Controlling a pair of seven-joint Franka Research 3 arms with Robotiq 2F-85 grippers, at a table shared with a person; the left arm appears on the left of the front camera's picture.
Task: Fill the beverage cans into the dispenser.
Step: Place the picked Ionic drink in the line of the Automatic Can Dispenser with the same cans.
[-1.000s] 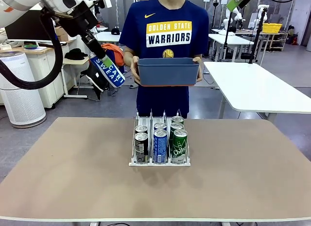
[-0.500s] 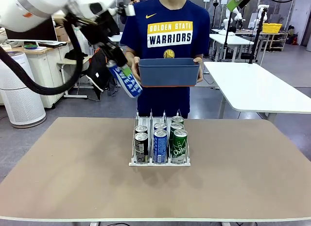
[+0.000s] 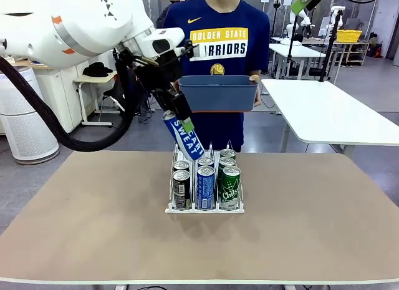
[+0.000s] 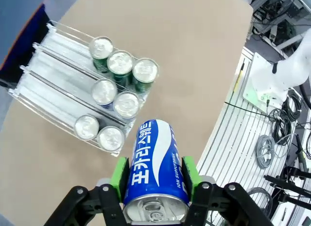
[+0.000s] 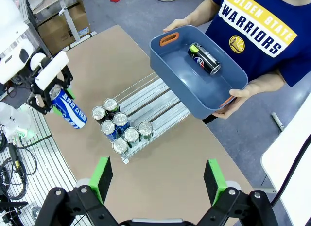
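The left claw (image 4: 154, 173) grips a blue can (image 3: 184, 138), tilted above the rack (image 4: 51, 80). Seven cans (image 3: 205, 185) stand at its front. A person (image 3: 218, 25) holds a bin (image 3: 217, 94) behind. The right claw (image 5: 158, 180) is open.

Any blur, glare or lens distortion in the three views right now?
Front view: sharp, evenly lit, faint shadow before the dispenser. Left wrist view: wide-angle bowing of the table edge, mild glare on the silver top of the blue can. Right wrist view: same bowing, sharp, evenly lit.

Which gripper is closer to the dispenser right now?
Left. The left gripper holds a blue can over the dispenser; the right gripper hangs open, far higher up.
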